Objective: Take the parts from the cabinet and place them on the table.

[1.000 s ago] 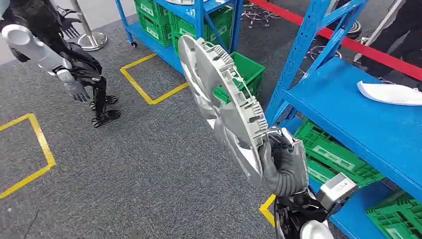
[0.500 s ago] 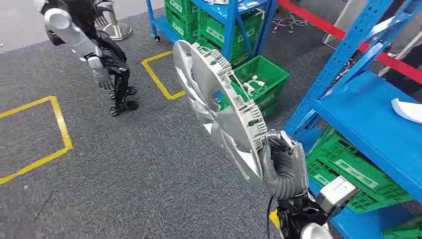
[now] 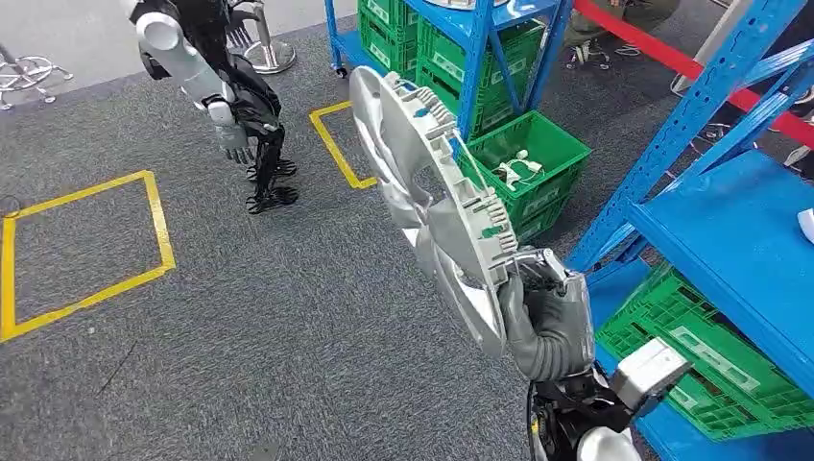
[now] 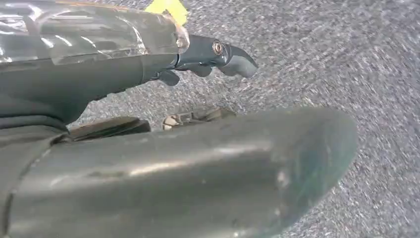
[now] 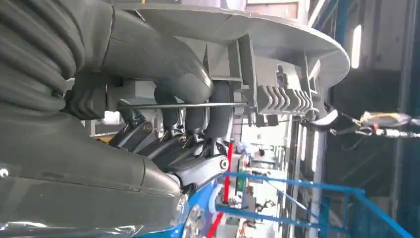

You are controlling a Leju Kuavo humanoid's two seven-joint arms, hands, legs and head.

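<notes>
Right hand point(image 3: 545, 322) grips the round silver plastic wheel cover point(image 3: 432, 206) by its rim, upright for carrying; left hand point(image 3: 233, 141) hangs with nothing in it, fingers loosely apart.

I am holding a wheel cover point(image 3: 432, 206), a large round silver-grey plastic disc, on edge and tilted over the grey carpet. Its smooth front is facing me, with a ring of ribbed clips and tabs near the rim and a thin wire hoop running round them. My right hand point(image 3: 545, 322) is gripping its lower rim, fingers point(image 5: 193, 106) curling over the edge and behind the wire. The cover is leaning up and away from my hand, to the left.
</notes>
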